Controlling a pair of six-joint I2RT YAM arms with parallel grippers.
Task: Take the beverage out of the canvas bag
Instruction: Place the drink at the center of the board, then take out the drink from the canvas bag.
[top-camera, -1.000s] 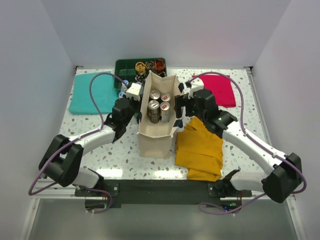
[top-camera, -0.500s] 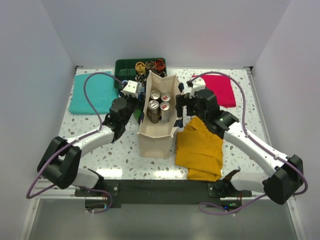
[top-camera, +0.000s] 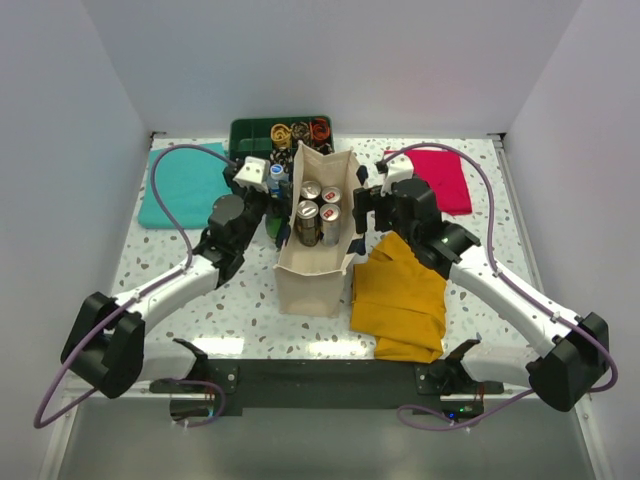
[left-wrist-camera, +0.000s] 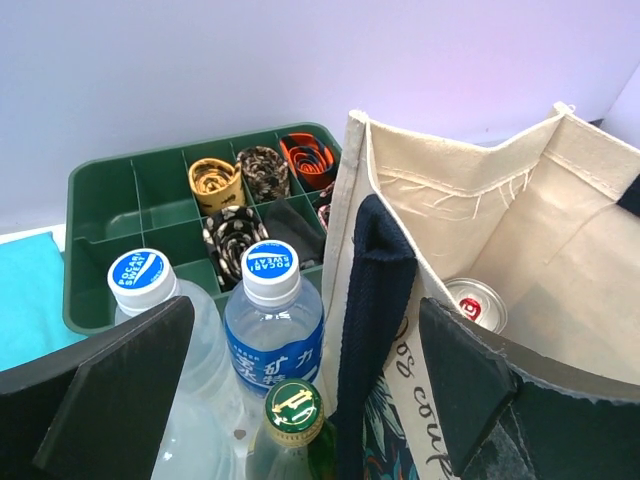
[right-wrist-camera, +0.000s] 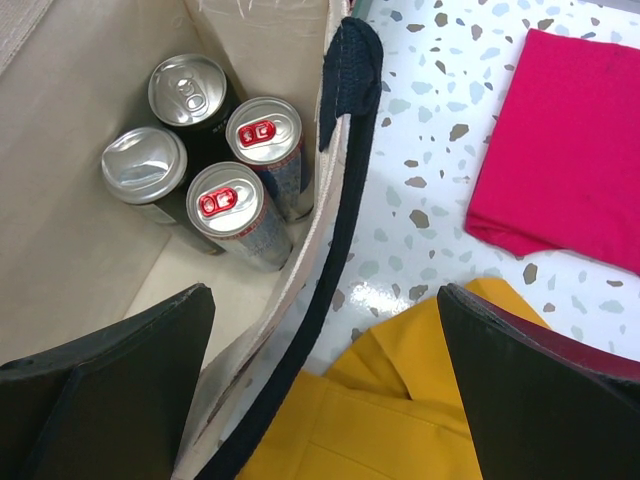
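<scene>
The beverage is four cans (right-wrist-camera: 225, 205), upright and packed together on the floor of the canvas bag (top-camera: 310, 290). None has left the bag. They sit below the right fingers (right-wrist-camera: 100, 370), on the inner side of the gap between them.

Those fingers are spread wide and hold nothing. They straddle the bag's right wall, and its navy strap (right-wrist-camera: 345, 120) runs up the middle of the gap. The mustard cloth (right-wrist-camera: 380, 420) lies on the table (right-wrist-camera: 420, 180) under the outer finger, and the red cloth (right-wrist-camera: 560, 140) lies beyond it.

The left fingers (left-wrist-camera: 130, 390) are also wide apart and empty. Between them we see the bag's left wall with its other strap. Just outside that wall stand three bottles (left-wrist-camera: 272, 300), with the green tray (left-wrist-camera: 100, 240) beyond them.

The change in the last second is on the left. That arm has risen and turned slightly, and its fingers now sit astride the bag's left wall. The right arm has hardly moved, and the cans have not shifted at all.

We judge the removal has not begun, since nothing is gripped. With the left fingers raised and open, they look better placed to drop inside the wall and close on the nearest can. The slack strap and soft wall could catch a finger on the way down.
</scene>
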